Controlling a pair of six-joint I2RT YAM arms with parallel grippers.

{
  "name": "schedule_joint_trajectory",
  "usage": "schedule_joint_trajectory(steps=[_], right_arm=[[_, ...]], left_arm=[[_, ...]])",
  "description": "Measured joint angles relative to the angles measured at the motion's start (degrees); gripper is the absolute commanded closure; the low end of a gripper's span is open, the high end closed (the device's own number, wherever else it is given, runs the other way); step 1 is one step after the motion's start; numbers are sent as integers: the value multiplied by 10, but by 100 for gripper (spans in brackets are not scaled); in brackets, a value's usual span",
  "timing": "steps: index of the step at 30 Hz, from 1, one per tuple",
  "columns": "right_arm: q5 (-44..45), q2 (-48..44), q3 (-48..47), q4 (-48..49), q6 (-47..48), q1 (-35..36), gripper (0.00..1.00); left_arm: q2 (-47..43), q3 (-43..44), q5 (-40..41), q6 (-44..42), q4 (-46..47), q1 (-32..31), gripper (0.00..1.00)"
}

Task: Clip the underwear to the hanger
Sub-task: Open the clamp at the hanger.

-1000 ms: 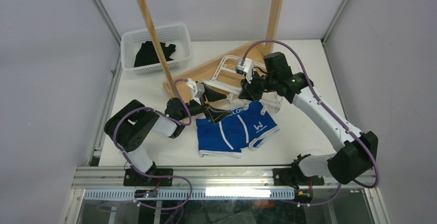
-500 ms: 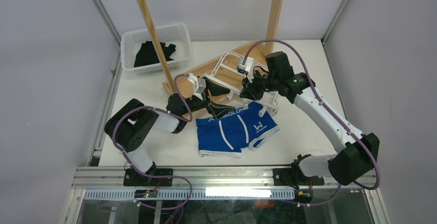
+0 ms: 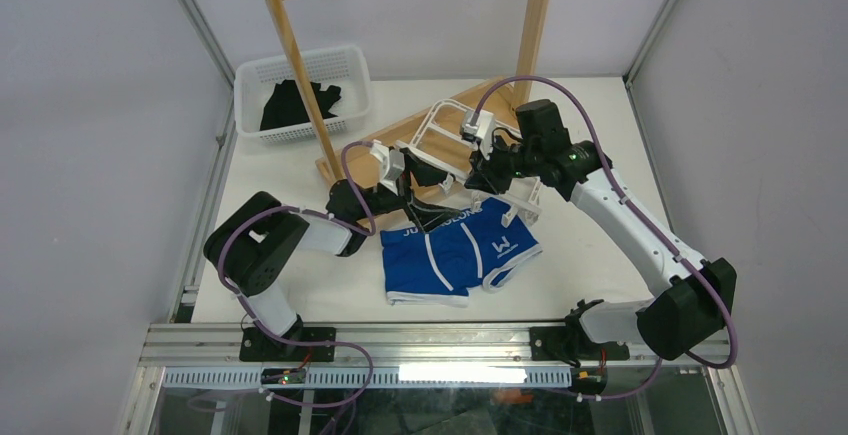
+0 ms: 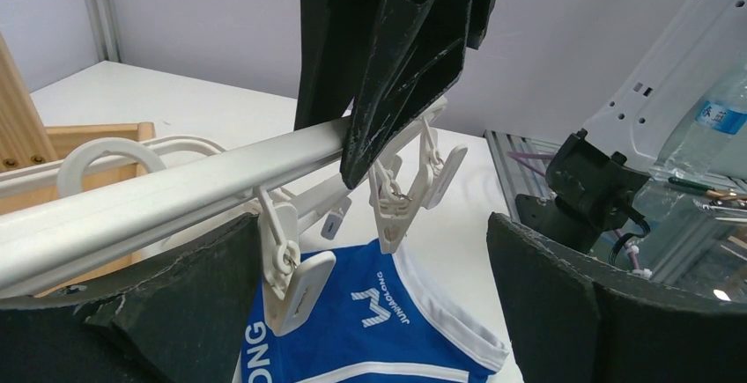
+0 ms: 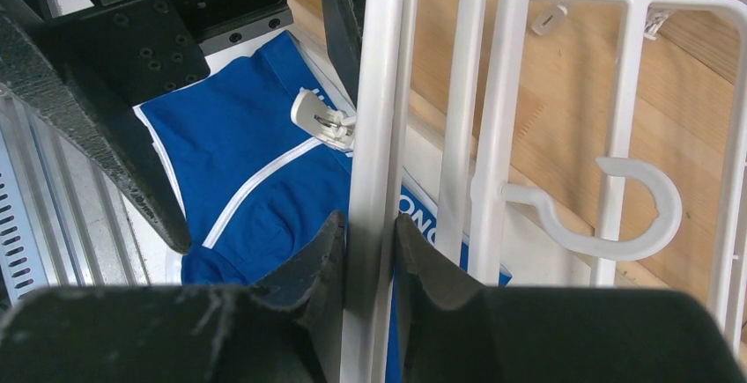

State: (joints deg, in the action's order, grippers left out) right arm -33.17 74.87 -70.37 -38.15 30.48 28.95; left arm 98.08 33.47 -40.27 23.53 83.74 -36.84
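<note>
The blue underwear (image 3: pixel 460 250) lies flat on the table, waistband lettering toward the hanger. My right gripper (image 3: pixel 483 170) is shut on a side bar of the white hanger (image 3: pixel 440 120), which it holds tilted just above the waistband. The right wrist view shows that bar (image 5: pixel 379 136) pinched between the right gripper's (image 5: pixel 368 224) fingers. My left gripper (image 3: pixel 418 195) stands open under the hanger's near bar (image 4: pixel 176 194). Between the left gripper's (image 4: pixel 366 251) fingers dangle two white clips (image 4: pixel 295 277) over the underwear (image 4: pixel 379 321), touching no fabric.
A white basket (image 3: pixel 340 52) with a black garment (image 3: pixel 295 105) sits at the back left. The tall wooden rack (image 3: pixel 300 55) stands behind, its slanted base board (image 3: pixel 400 140) under the hanger. The table's front edge runs just below the underwear.
My left gripper has moved away from the waistband, back and up toward the hanger, still open. The right gripper still holds the hanger.
</note>
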Motion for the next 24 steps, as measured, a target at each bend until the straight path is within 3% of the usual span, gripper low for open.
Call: schedule_joint_trajectory(steps=[7,18,24], right_arm=[[0,0,0,1,0,0,100],[-2,0,0,1,0,0,100],[-4,0,0,1,0,0,100]], left_arm=[[0,3,-4,2,0,0,6],[0,6,-4,15,0,0,25],[0,8,-6,16,0,0,28]])
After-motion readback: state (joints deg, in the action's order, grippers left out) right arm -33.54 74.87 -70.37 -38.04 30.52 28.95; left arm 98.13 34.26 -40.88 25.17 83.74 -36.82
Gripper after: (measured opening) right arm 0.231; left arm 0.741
